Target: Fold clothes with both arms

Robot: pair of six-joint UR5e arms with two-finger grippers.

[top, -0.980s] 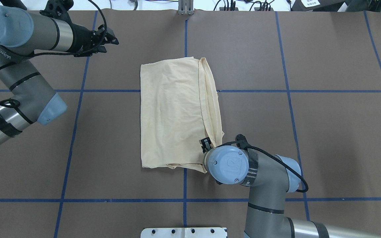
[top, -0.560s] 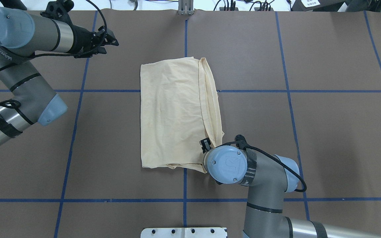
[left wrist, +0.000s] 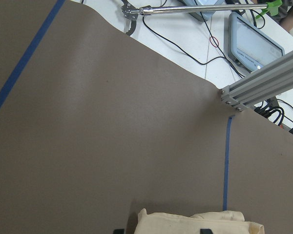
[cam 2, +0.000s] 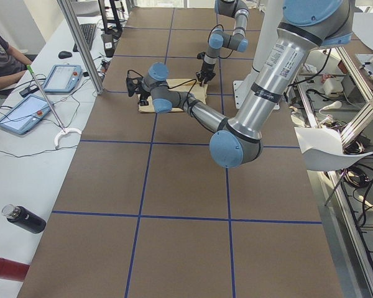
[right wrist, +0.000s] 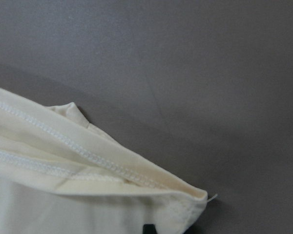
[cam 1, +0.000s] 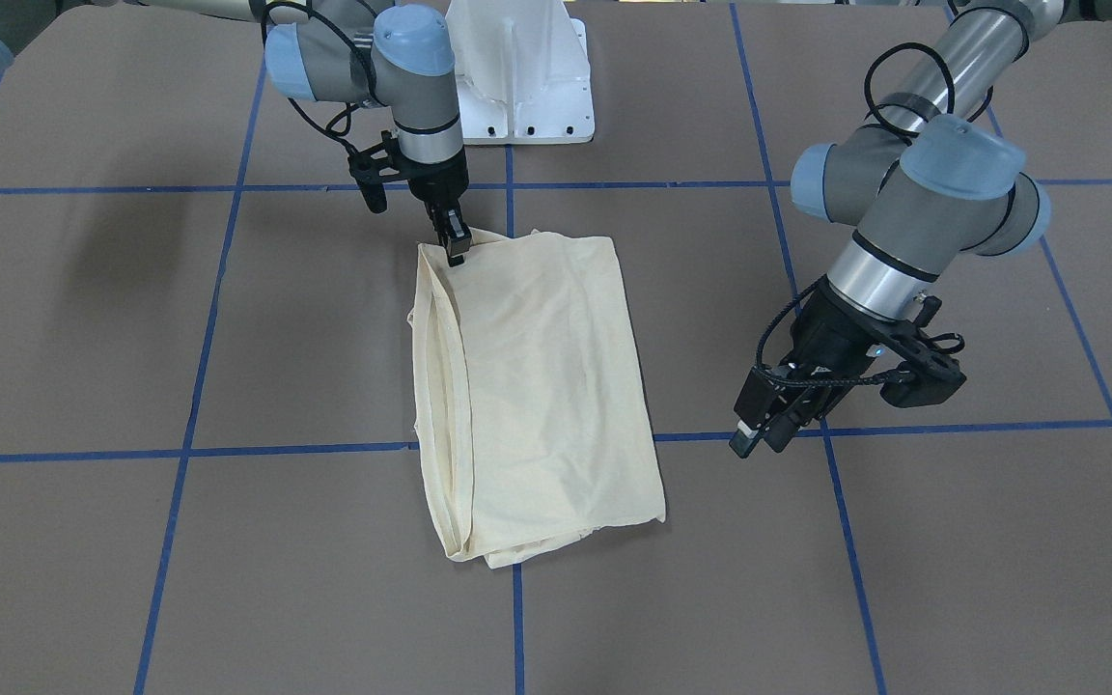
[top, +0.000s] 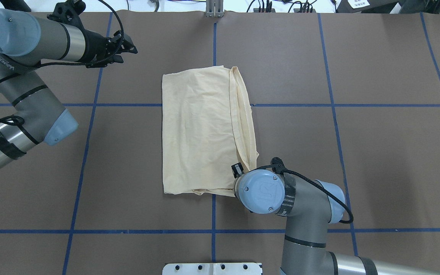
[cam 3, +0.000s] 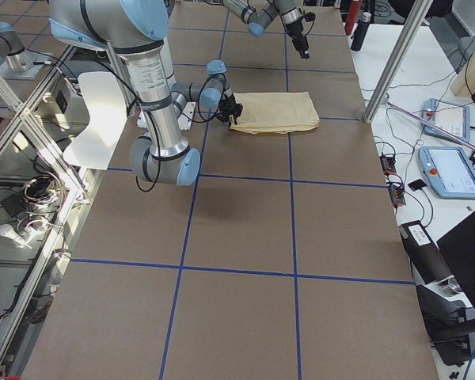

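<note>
- Your right tool (cam 1: 457, 247) is still closing on the shirt (cam 1: 537, 386). It is about to pinch the corner at the end nearest the robot, on the robot's right side.
- Its wrist camera shows you stacked, stitched hems at that corner, lying on the brown desk (top: 357, 160).
- Your left tool (cam 1: 759, 436) is released, with its fingers spread. It is over bare desk off the shirt's far left corner and well apart from the cloth.
- The shirt lies flat at the middle of the desk, folded into a long rectangle. The layered hems run along its right edge.
- Blue tape lines (top: 357, 105) cross the desk in a grid, and one passes under the shirt.
- The white base plate (cam 1: 527, 106) sits at the near edge of the desk.
</note>
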